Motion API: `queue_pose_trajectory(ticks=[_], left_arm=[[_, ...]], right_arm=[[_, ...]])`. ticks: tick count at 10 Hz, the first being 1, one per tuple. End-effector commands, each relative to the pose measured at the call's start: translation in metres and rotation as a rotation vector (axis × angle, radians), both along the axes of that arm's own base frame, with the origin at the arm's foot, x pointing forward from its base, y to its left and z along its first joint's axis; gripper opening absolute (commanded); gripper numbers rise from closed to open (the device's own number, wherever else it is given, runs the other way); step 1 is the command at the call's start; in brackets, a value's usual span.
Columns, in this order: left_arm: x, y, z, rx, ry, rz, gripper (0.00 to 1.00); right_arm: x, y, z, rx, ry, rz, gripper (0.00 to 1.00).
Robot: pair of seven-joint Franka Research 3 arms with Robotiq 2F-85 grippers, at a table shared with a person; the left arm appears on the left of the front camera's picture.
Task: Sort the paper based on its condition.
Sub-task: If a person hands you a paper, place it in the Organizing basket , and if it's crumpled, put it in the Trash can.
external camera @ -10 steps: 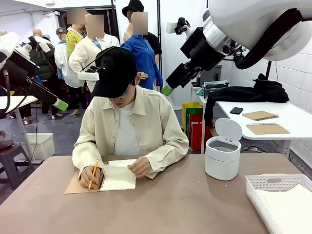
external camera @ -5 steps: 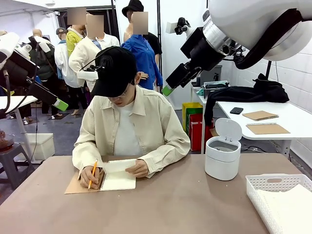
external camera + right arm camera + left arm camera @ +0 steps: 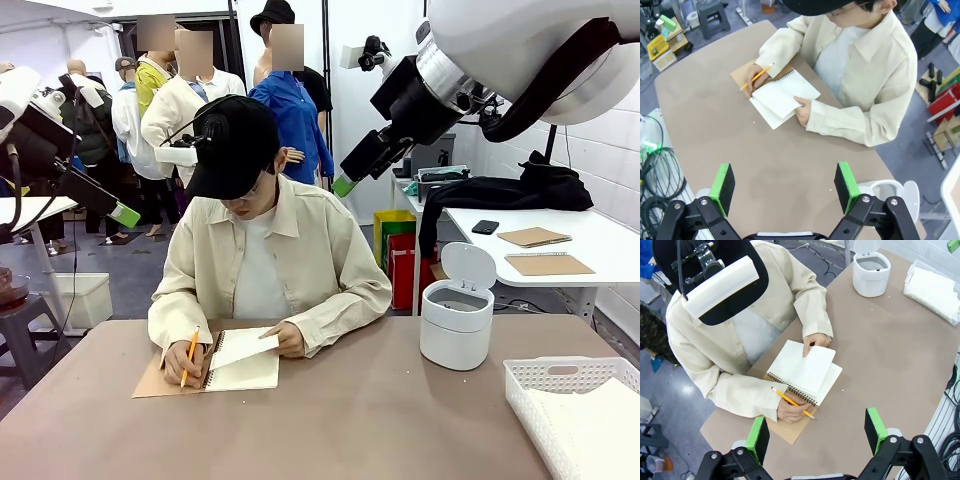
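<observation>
A person sits at the far side of the table with a spiral notebook open on its brown cover. One hand lifts a white page by its edge. The other hand holds a yellow pencil. White paper lies in a white basket at the front right, the paper also seen from the left wrist. My left gripper hangs open high above the table, off the notebook's left side. My right gripper is open too, high over the table, with the notebook far below.
A white lidded bin stands open at the right of the brown table, behind the basket. Closed brown notebooks lie on a white side table at the far right. Several mannequins stand in the background.
The person's hand has peeled the top page up from the notebook, from flat to raised at its edge. Both arms have stayed still.
</observation>
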State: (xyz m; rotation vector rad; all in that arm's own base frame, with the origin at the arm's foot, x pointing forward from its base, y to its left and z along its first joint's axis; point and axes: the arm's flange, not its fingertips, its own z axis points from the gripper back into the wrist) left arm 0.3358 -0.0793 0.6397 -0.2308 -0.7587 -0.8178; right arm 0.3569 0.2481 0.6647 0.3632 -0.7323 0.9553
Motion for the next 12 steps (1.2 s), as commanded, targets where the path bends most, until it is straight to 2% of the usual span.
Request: queue_pose_trajectory(ticks=[1, 12], left_arm=[[-0.0002, -0.0002, 0.0005, -0.007, 0.001, 0.0, 1.0], [-0.0002, -0.0002, 0.0005, -0.007, 0.001, 0.0, 1.0]], right_arm=[[-0.0002, 0.0002, 0.0008, -0.006, 0.011, 0.001, 1.0], [-0.0002, 0.0002, 0.0008, -0.006, 0.011, 0.001, 1.0]])
